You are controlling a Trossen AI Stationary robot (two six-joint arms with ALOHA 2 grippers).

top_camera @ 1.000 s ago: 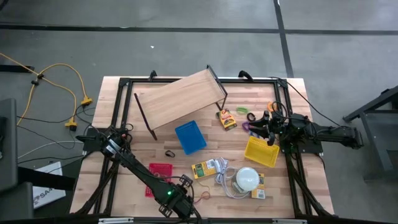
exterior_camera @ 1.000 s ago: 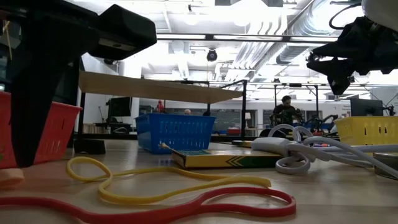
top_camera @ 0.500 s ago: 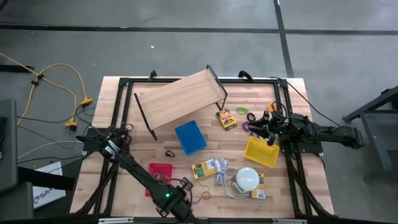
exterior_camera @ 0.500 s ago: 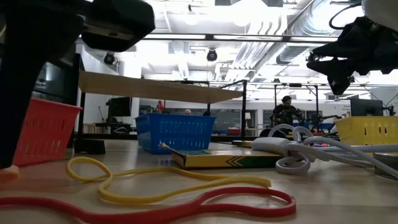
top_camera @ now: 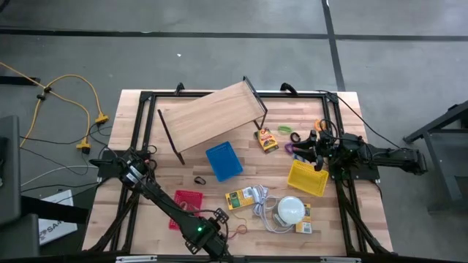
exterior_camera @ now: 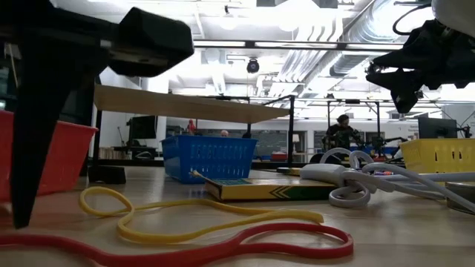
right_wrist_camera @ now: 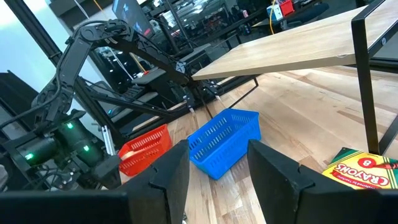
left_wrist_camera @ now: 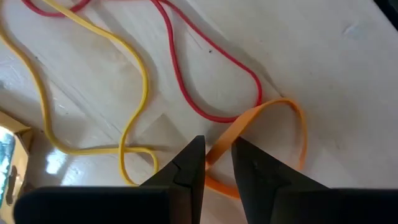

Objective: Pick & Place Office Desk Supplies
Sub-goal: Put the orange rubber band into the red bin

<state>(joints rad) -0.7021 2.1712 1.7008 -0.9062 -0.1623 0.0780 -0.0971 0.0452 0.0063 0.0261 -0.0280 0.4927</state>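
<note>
My left gripper (left_wrist_camera: 217, 155) points down at the table's near edge (top_camera: 216, 235), part open around an orange rubber band (left_wrist_camera: 292, 124). A red band (left_wrist_camera: 205, 74) and a yellow band (left_wrist_camera: 137, 93) lie flat beside it; both also show in the low view, yellow (exterior_camera: 185, 222) and red (exterior_camera: 223, 248). My right gripper (top_camera: 316, 155) hovers open and empty just behind the yellow basket (top_camera: 307, 179). Yellow-green crayon packets lie at mid-table (top_camera: 238, 199) and farther back (top_camera: 267, 139). Small green (top_camera: 295, 137) and purple (top_camera: 291, 150) pieces lie near the right gripper. My left gripper has the orange rubber band between its two fingers at one side of the loop (left_wrist_camera: 224, 140), coming from above and pointing down. The rest of the loop (left_wrist_camera: 301, 134) lies slack on the table beyond the fingertips.
A tilted wooden shelf (top_camera: 212, 117) on a black frame fills the far middle. A blue basket (top_camera: 224, 161) and a red basket (top_camera: 187, 202) stand on the table. A white dome with its cord (top_camera: 290, 210) sits near the right front. A black clip (top_camera: 199, 180) lies loose.
My left gripper has turned a little at the near edge, staying over the rubber bands. The orange band end seen beside its finger in the low view no longer shows there.
</note>
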